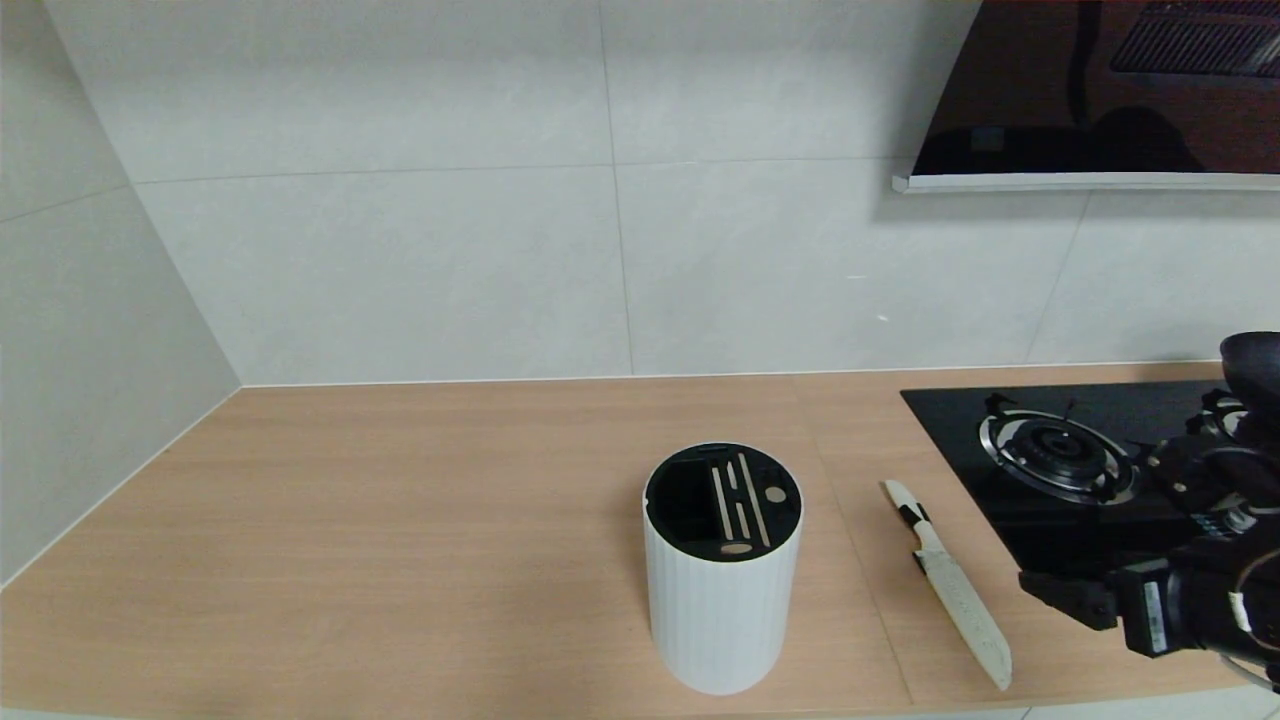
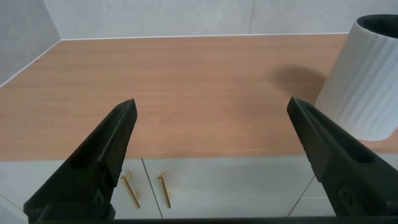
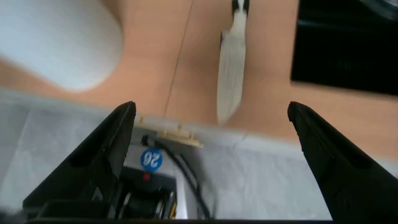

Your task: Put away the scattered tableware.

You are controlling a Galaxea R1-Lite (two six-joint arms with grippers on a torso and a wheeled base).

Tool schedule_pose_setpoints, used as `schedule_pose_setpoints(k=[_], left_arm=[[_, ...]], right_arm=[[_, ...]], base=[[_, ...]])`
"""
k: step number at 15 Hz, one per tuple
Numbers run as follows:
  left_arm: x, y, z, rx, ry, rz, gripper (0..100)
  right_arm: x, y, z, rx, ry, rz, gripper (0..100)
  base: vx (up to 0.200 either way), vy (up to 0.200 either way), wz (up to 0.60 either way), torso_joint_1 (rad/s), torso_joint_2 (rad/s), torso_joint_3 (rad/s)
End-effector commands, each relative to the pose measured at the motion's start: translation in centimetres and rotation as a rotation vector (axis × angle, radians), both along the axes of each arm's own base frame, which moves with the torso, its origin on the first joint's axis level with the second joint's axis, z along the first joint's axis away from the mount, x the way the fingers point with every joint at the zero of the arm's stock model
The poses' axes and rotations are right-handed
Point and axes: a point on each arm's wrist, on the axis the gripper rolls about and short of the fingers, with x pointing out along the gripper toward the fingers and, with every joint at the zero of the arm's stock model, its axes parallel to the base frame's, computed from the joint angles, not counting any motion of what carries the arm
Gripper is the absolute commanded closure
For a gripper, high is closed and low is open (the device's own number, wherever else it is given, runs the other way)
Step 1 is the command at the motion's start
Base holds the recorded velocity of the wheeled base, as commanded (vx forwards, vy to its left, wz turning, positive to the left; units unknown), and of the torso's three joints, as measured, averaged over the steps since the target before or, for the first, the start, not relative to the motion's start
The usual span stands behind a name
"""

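Note:
A knife (image 1: pixel 945 580) with a white handle and a speckled blade lies flat on the wooden counter (image 1: pixel 430 520), its tip toward the front edge. To its left stands a white ribbed holder (image 1: pixel 722 590) with a black slotted top. My right gripper (image 3: pixel 211 165) hovers open just off the counter's front edge, near the blade tip of the knife (image 3: pixel 231 68), holding nothing. Its arm (image 1: pixel 1160 600) comes in from the right. My left gripper (image 2: pixel 211 165) is open and empty, low before the counter edge, with the holder (image 2: pixel 367 74) off to one side.
A black gas stove (image 1: pixel 1060 460) with a burner is set into the counter right of the knife. A dark range hood (image 1: pixel 1100 100) hangs above it. Tiled walls close the back and left. Cabinet doors with gold handles (image 2: pixel 146 190) sit below the counter edge.

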Motion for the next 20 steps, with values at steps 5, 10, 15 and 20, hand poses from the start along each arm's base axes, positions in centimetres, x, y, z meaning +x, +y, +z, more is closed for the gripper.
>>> schedule_pose_setpoints(k=[5, 10, 15, 20], left_arm=[[0.0, 0.0, 0.0, 0.000, 0.000, 0.000, 0], [0.0, 0.0, 0.0, 0.000, 0.000, 0.000, 0], [0.0, 0.0, 0.0, 0.000, 0.000, 0.000, 0], [0.0, 0.0, 0.0, 0.000, 0.000, 0.000, 0]], right_arm=[[6.4, 4.0, -5.5, -0.081, 0.191, 0.081, 0], [9.8, 3.9, -10.2, -0.119, 0.166, -0.008, 0], [11.5, 2.7, -12.8, -0.108, 0.141, -0.067, 0], [12.2, 2.4, -13.9, -0.103, 0.111, -0.087, 0]], base=[[0.000, 0.000, 0.00, 0.000, 0.00, 0.000], [0.000, 0.000, 0.00, 0.000, 0.00, 0.000], [0.000, 0.000, 0.00, 0.000, 0.00, 0.000], [0.000, 0.000, 0.00, 0.000, 0.00, 0.000]])
